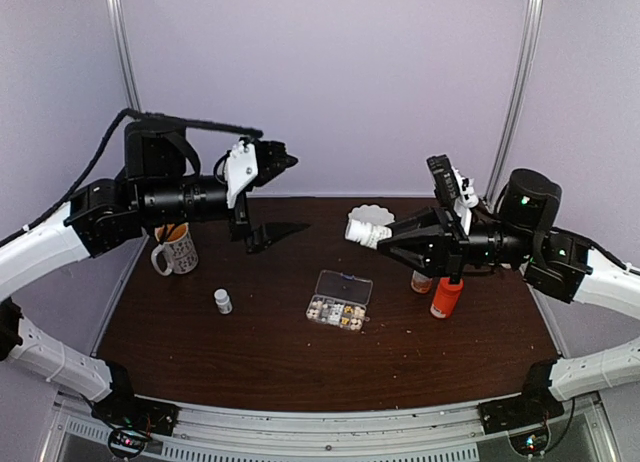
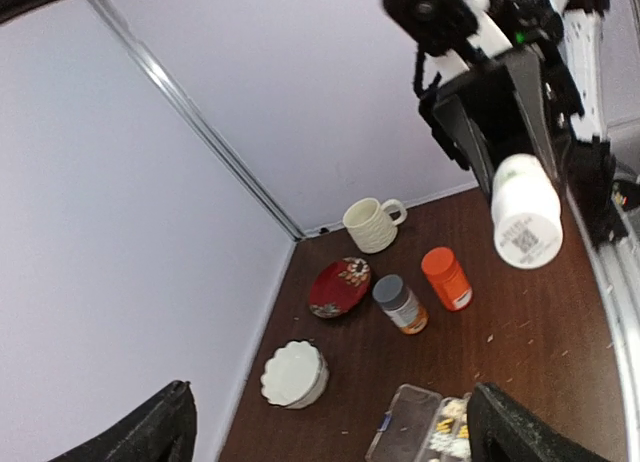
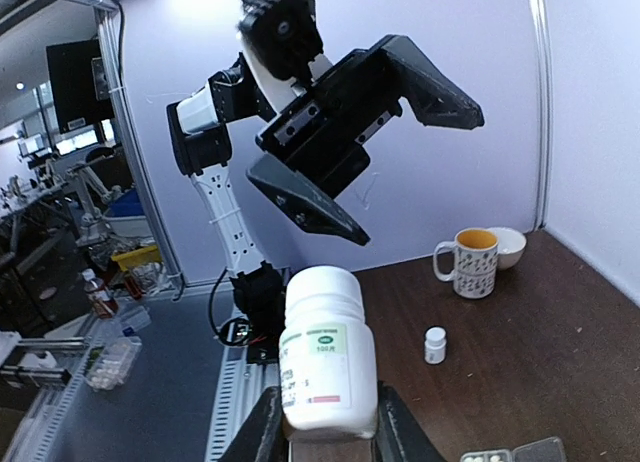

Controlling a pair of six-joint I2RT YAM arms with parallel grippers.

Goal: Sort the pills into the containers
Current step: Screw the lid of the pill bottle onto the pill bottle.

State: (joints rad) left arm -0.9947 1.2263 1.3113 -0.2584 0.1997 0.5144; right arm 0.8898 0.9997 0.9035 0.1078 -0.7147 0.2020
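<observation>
We see the white plastic bottle [image 1: 366, 232] clamped in the right fingers [image 1: 396, 244], axis apparently toward the wide-spread left fingers [image 1: 272, 232].

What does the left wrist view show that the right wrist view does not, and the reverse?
Only left wrist: cream mug, red dish, orange bottle, grey-capped bottle, scalloped white bowl. Only right wrist: patterned mug, tiny white bottle. Both: the large white bottle clamped in the right gripper, and the pill organizer.

Clear organizer box [image 1: 344, 284] mid-surface, lid lying open toward 12 o'clock, whitish and yellowish pills [image 1: 334, 313] in its compartments
</observation>
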